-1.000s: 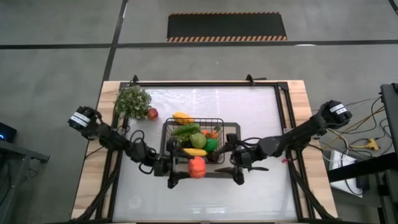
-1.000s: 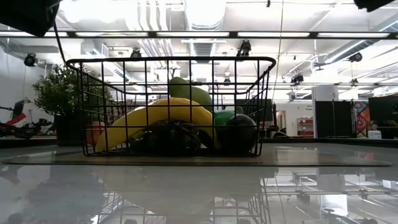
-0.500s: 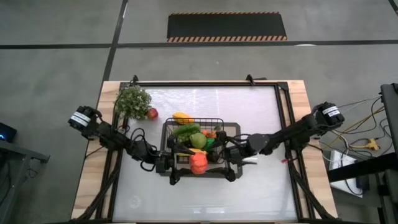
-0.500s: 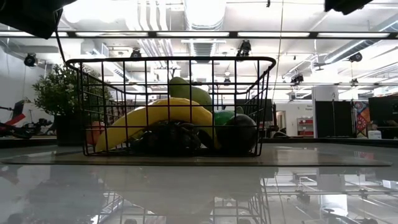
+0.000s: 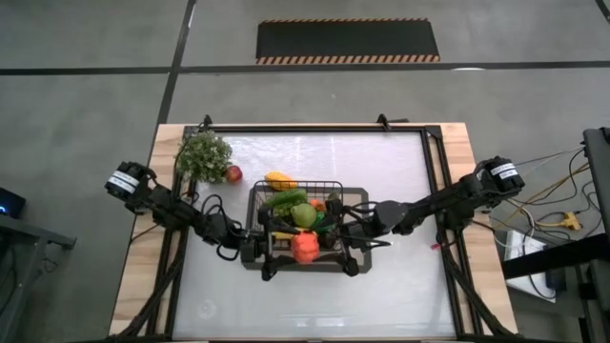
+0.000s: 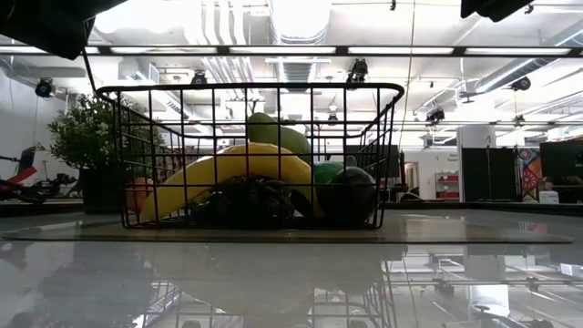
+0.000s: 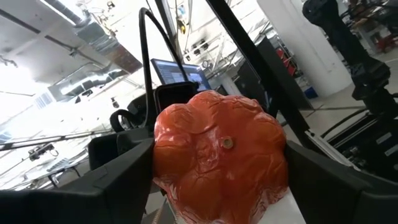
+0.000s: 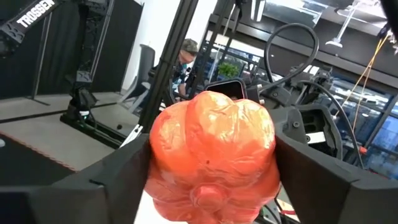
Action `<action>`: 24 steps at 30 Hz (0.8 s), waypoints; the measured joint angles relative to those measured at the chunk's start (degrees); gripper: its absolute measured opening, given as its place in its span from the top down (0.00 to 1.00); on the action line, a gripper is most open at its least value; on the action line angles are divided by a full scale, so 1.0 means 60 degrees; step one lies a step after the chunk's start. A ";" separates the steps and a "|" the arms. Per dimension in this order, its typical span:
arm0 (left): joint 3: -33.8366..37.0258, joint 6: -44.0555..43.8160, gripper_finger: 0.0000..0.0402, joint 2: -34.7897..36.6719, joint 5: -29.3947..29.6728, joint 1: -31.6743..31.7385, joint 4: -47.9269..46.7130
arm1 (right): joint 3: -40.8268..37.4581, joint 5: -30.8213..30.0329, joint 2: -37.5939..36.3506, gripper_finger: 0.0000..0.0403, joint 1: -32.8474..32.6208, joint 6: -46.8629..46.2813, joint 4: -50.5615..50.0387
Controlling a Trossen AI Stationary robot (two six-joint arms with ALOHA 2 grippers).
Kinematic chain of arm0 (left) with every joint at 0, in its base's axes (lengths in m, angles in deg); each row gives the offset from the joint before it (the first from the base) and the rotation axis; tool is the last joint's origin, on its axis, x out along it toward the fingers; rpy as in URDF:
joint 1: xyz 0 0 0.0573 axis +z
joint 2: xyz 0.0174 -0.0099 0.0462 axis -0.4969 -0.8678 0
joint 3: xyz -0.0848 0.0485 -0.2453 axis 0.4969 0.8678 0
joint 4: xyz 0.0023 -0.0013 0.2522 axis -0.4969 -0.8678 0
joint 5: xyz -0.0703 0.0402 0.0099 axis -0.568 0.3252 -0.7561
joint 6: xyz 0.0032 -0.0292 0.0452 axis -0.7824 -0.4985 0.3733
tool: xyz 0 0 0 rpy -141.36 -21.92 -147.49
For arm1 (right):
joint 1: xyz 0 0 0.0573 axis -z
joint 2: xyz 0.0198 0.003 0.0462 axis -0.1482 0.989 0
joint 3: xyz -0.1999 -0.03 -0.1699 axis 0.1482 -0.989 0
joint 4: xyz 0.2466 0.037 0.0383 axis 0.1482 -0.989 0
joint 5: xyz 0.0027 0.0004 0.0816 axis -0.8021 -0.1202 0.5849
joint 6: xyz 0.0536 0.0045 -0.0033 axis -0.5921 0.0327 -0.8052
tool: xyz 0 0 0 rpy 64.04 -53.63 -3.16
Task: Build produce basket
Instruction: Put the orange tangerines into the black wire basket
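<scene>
I see red tomato (image 5: 304, 249) clamped by both left gripper (image 7: 214, 180) & right gripper (image 8: 211, 180), above basket (image 5: 259, 195) near edge; risk: uneven release, tomato rolls outside.

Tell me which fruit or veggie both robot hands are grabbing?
The bumpy red-orange tomato. It sits between the left gripper and the right gripper above the basket, while the banana and the others lie inside untouched.
</scene>
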 joint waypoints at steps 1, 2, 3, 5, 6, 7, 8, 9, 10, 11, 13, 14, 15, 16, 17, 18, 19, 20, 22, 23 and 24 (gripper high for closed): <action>0.0002 -0.0012 0.24 0.0000 -0.0020 0.0006 0.0002 | 0.0000 0.0000 -0.0010 0.30 0.0000 -0.0026 -0.0011; 0.0004 -0.0031 0.23 0.0000 -0.0025 0.0015 0.0002 | 0.0000 0.0002 -0.0012 0.33 0.0002 -0.0059 -0.0020; 0.0007 -0.0039 0.21 0.0000 -0.0025 0.0015 0.0002 | 0.0000 -0.0001 -0.0012 0.34 0.0004 -0.0059 -0.0048; 0.0022 -0.0046 0.18 0.0000 -0.0001 0.0015 -0.0001 | 0.0000 -0.0024 -0.0016 0.34 0.0002 -0.0027 -0.0115; 0.0022 -0.0046 0.16 0.0000 0.0039 0.0015 -0.0001 | 0.0000 -0.0045 -0.0021 0.34 0.0009 -0.0027 -0.0148; 0.0022 -0.0046 0.14 0.0000 0.0101 0.0015 -0.0001 | 0.0002 -0.0055 -0.0029 0.34 0.0022 -0.0040 -0.0173; 0.0022 -0.0050 0.13 0.0000 0.0171 0.0015 -0.0001 | 0.0000 -0.0085 -0.0035 0.34 0.0032 -0.0056 -0.0181; 0.0024 -0.0050 0.11 0.0000 0.0262 0.0015 -0.0001 | 0.0001 -0.0117 -0.0039 0.34 0.0045 -0.0056 -0.0197; 0.0036 -0.0047 0.10 0.0000 0.0363 0.0015 -0.0001 | 0.0004 -0.0137 -0.0046 0.34 0.0053 -0.0056 -0.0221; 0.0051 -0.0048 0.09 0.0000 0.0438 0.0018 -0.0001 | 0.0004 -0.0169 -0.0052 0.33 0.0070 -0.0056 -0.0247; 0.0086 -0.0046 0.08 -0.0001 0.0561 0.0022 -0.0004 | 0.0004 -0.0200 -0.0065 0.32 0.0103 -0.0090 -0.0304; 0.0120 -0.0039 0.07 -0.0001 0.0600 0.0026 -0.0001 | 0.0004 -0.0226 -0.0096 0.32 0.0132 -0.0125 -0.0388; 0.0166 -0.0001 0.07 0.0000 0.0626 0.0033 -0.0001 | 0.0001 -0.0243 -0.0145 0.32 0.0161 -0.0147 -0.0541; 0.0221 0.0027 0.06 0.0003 0.0715 0.0036 -0.0005 | 0.0004 -0.0268 -0.0206 0.32 0.0200 -0.0185 -0.0713; 0.0267 0.0055 0.06 0.0026 0.0863 0.0036 -0.0012 | 0.0004 -0.0278 -0.0275 0.32 0.0245 -0.0246 -0.0896; 0.0313 0.0066 0.06 0.0044 0.1025 0.0041 -0.0007 | 0.0010 -0.0292 -0.0368 0.32 0.0295 -0.0348 -0.1104; 0.0361 0.0084 0.06 0.0068 0.1201 0.0046 0.0001 | 0.0034 -0.0298 -0.0444 0.32 0.0336 -0.0402 -0.1312; 0.0404 0.0163 0.06 0.0091 0.1403 0.0047 0.0005 | 0.0065 -0.0302 -0.0532 0.32 0.0385 -0.0483 -0.1528; 0.0480 0.0225 0.06 0.0098 0.1777 0.0047 -0.0081 | 0.0208 -0.0306 -0.0694 0.32 0.0461 -0.0656 -0.2200; 0.0497 0.0226 0.06 0.0098 0.1931 0.0047 -0.0164 | 0.0313 -0.0310 -0.0763 0.32 0.0494 -0.0742 -0.2633; 0.0506 0.0228 0.06 0.0098 0.2090 0.0044 -0.0282 | 0.0477 -0.0310 -0.0818 0.32 0.0536 -0.0856 -0.3169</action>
